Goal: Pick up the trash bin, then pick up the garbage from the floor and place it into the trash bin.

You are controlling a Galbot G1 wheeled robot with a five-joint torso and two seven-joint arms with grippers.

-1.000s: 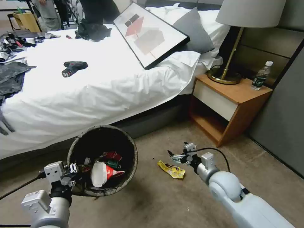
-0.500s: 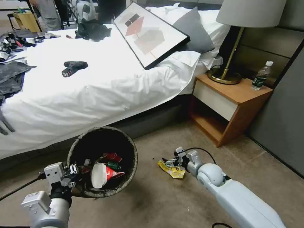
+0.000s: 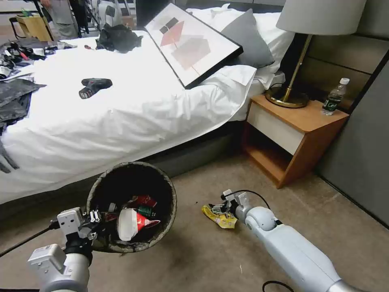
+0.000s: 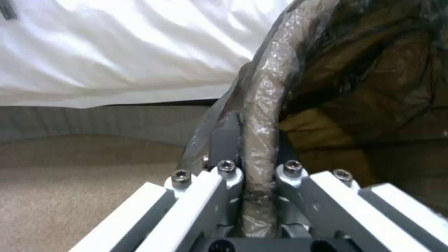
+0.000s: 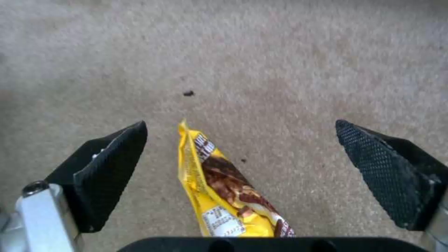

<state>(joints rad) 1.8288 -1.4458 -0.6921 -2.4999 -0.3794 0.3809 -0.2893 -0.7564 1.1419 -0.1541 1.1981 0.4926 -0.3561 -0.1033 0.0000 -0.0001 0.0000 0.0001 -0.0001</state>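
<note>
Since one second ago your right gripper point(image 3: 219, 208) has dropped from above the carpet to the yellow crinkled snack wrapper point(image 3: 219, 217), which lies on the beige carpet point(image 3: 202, 259) at 3 o'clock from the bin. Its jaws stand released, one black pad point(image 5: 112, 164) on each side of the wrapper, so a closing pinch would take the foil across its narrow width. Your left gripper point(image 4: 259, 182) is clenched on the rim of the round mottled grey bin with dark bag liner point(image 3: 131, 205), held off the floor and tilted mouth-up at 9 o'clock from the wrapper. I judge this keeps the drop short. Red-and-white cartons point(image 3: 135, 221) already lie inside.
</note>
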